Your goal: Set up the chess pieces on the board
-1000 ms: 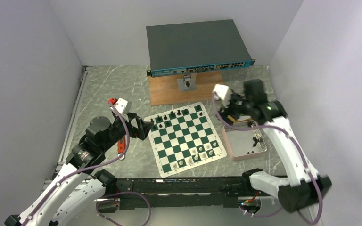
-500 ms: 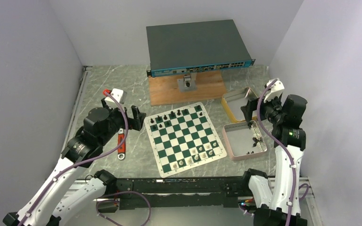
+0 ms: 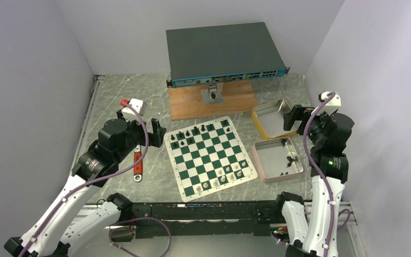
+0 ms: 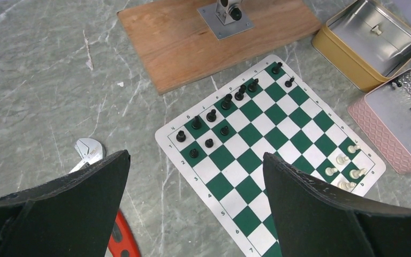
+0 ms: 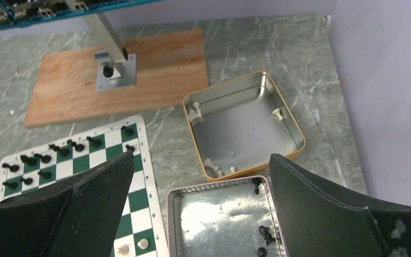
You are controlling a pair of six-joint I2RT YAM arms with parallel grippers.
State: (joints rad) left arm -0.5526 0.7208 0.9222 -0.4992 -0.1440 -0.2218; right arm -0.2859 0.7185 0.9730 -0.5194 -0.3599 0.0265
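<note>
We're watching the right arm swinging back off the board, and the right gripper is now hanging spread wide and empty over the yellow tin and pink tray. The left gripper is easing back too, released, carrying nothing. Black chessmen are filling the far ranks. More are waiting in the tray, so we're expecting another pick.

My left gripper hangs wide open above the table, holding nothing. Below, black chess pieces line two rows at one end of the board. White pieces cluster at the opposite end, near the pink tray.
</note>
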